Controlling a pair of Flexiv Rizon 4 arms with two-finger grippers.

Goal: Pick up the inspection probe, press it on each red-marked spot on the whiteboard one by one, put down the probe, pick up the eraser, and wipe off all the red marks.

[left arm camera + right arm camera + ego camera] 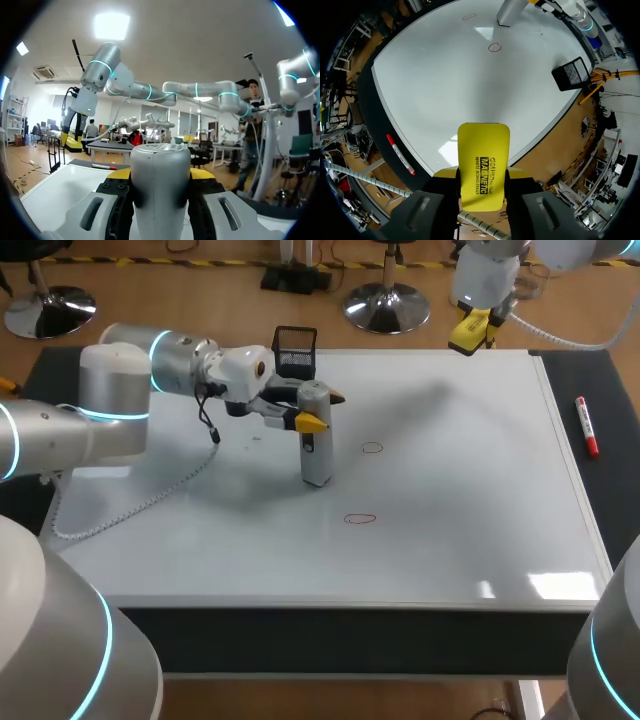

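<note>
Two marks [372, 448] were left unwiped on the whiteboard [470, 500]. The probe [317, 455] was clamped upright on it by the left gripper [318, 411]; the eraser [483, 150] was held by the right gripper [483, 175]. Pressing was judged unfinished.

Head camera overlooks the whiteboard [450, 500]; right wrist camera shares it from opposite.

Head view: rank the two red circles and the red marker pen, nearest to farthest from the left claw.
1. Back red circle, just right of the probe in the left claw.
2. Front red circle, nearer the whiteboard front edge.
3. Red marker pen, past the whiteboard's right edge.
</note>
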